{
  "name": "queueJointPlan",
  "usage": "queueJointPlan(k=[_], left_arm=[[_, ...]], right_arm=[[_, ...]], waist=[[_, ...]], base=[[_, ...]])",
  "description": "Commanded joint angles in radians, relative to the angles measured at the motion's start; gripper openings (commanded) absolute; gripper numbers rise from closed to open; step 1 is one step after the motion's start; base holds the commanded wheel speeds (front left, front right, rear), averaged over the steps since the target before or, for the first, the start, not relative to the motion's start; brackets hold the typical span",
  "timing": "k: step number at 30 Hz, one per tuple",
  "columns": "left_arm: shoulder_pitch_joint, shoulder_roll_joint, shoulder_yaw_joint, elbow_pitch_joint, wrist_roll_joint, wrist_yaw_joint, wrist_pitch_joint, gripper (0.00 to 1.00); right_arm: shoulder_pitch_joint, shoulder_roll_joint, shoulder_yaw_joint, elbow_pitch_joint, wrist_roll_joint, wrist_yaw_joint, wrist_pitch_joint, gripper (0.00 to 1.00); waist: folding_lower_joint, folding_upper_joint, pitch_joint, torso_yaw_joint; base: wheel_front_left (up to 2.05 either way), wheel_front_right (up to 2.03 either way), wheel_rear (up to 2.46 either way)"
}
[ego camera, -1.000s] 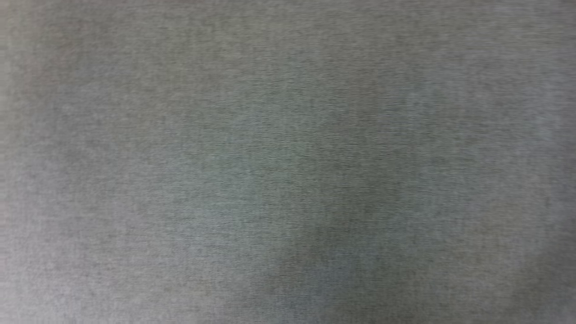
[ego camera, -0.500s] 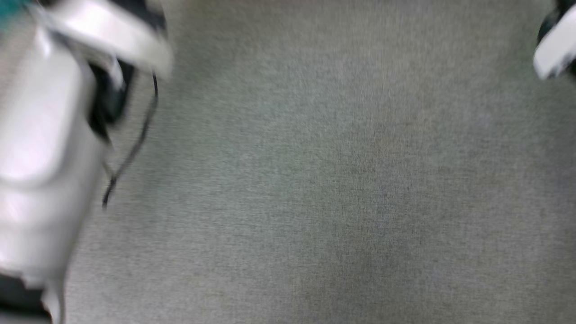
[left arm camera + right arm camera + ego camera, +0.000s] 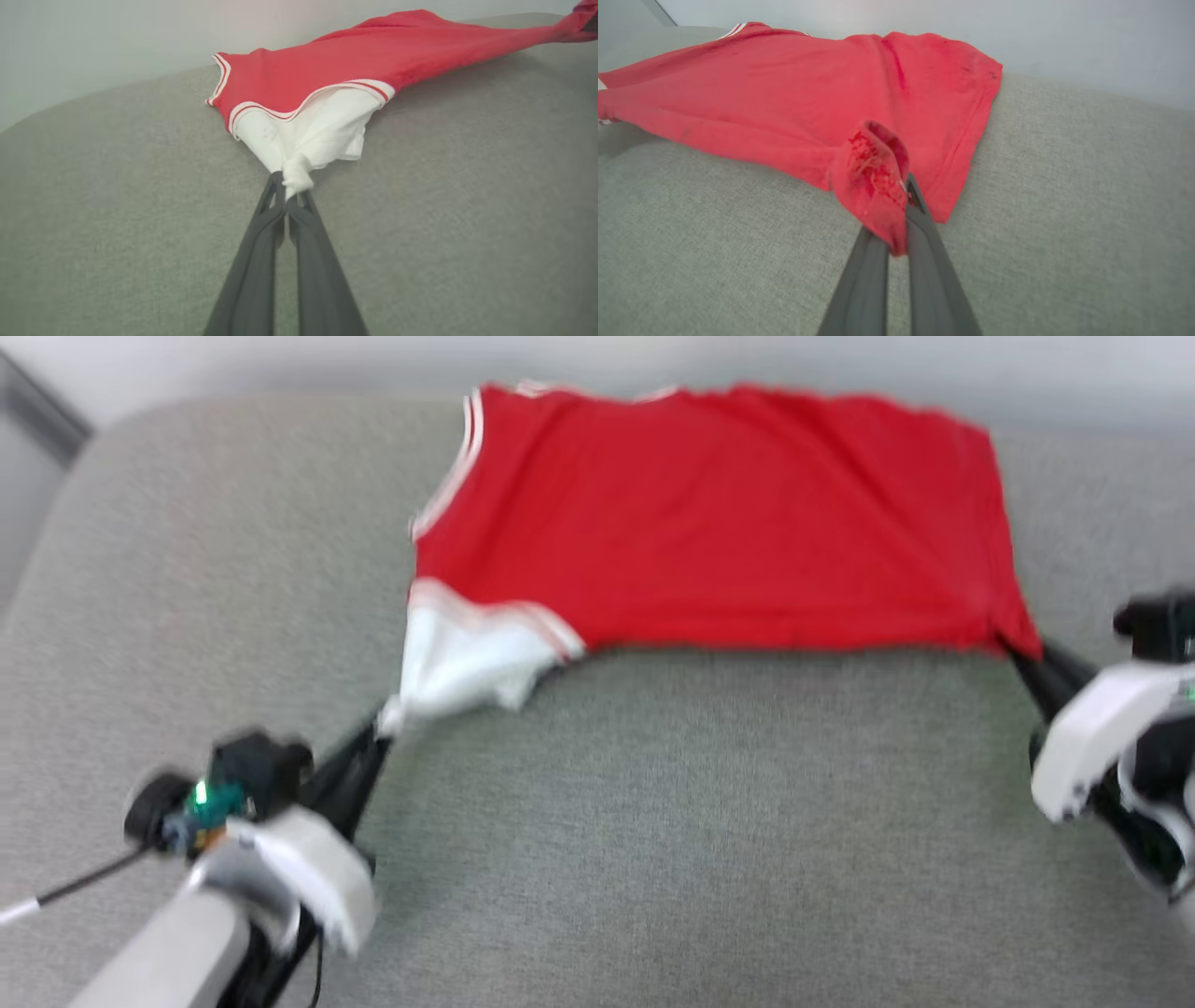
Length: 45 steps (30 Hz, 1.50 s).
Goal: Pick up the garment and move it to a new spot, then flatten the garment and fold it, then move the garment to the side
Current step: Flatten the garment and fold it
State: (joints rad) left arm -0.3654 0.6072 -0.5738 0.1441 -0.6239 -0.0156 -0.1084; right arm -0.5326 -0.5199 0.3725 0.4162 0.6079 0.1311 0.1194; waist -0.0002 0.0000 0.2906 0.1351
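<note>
Left gripper point(image 3: 286, 205): dark fingers pressed together, pinching bunched tip of white sleeve point(image 3: 317, 126). Right gripper point(image 3: 903, 219): fingers pinching red hem corner point(image 3: 873, 186). Red soft-fabric T-shirt with white sleeves point(image 3: 709, 523) lies spread along far edge of grey woven cushion point(image 3: 653, 821), near side taut between grippers. Likely light, limp, stretchy; corners best holds, small pinches may slip.

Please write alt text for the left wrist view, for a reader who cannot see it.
The left gripper pinches the tip of the white sleeve of a red T-shirt, which lies stretched over a grey fabric surface. A pale wall stands behind.
</note>
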Motion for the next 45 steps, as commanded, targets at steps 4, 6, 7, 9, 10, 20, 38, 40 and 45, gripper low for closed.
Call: queueJointPlan(k=[4, 6, 7, 9, 10, 20, 38, 40, 45], left_arm=[[0.156, 0.075, -0.022, -0.123, -0.042, 0.039, 0.104, 0.00], [0.211, 0.099, -0.030, -0.175, -0.056, 0.057, 0.138, 0.00], [0.239, 0.110, -0.034, -0.202, -0.064, 0.068, 0.154, 0.00], [0.290, 0.135, -0.041, -0.249, -0.081, 0.087, 0.186, 0.00], [0.313, 0.148, -0.045, -0.273, -0.087, 0.096, 0.201, 0.00], [0.526, 0.243, -0.074, -0.458, -0.199, 0.159, 0.323, 0.00], [0.426, 0.289, 0.029, -0.568, -0.151, 0.188, 0.260, 0.00], [0.387, 0.275, 0.043, -0.568, -0.146, 0.182, 0.252, 0.00], [0.269, 0.252, 0.067, -0.524, -0.133, 0.154, 0.247, 0.00]], right_arm=[[0.132, -0.032, 0.010, -0.042, 0.074, -0.001, 0.032, 0.00], [0.187, -0.048, 0.001, -0.064, 0.103, -0.001, 0.051, 0.00], [0.216, -0.055, -0.001, -0.079, 0.117, -0.001, 0.063, 0.00], [0.267, -0.063, -0.017, -0.104, 0.143, -0.001, 0.083, 0.00], [0.294, -0.068, -0.022, -0.120, 0.151, -0.001, 0.092, 0.00], [0.561, -0.095, -0.092, -0.277, 0.193, -0.001, 0.171, 0.00], [0.609, -0.072, -0.221, -0.477, 0.200, -0.001, 0.289, 0.00], [0.593, -0.073, -0.225, -0.487, 0.194, -0.001, 0.309, 0.00], [0.529, -0.068, -0.225, -0.495, 0.186, -0.001, 0.370, 0.00]], waist=[[0.0002, 0.0000, -0.110, 0.015], [0.0002, 0.0000, -0.131, 0.015], [0.0002, 0.0000, -0.140, 0.015], [0.0002, 0.0000, -0.156, 0.013], [0.0002, 0.0000, -0.163, 0.011], [0.0002, 0.0000, -0.215, -0.004], [0.0002, 0.0000, -0.203, -0.038], [0.0002, 0.0000, -0.188, -0.043], [0.0002, 0.0000, -0.126, -0.055]], base=[[0.00, 0.00, 0.00], [0.00, 0.00, 0.00], [0.00, 0.00, 0.00], [0.00, 0.00, 0.00], [0.00, 0.00, 0.00], [0.00, 0.00, 0.00], [0.00, 0.00, 0.00], [0.00, 0.00, 0.00], [0.00, 0.00, 0.00]])
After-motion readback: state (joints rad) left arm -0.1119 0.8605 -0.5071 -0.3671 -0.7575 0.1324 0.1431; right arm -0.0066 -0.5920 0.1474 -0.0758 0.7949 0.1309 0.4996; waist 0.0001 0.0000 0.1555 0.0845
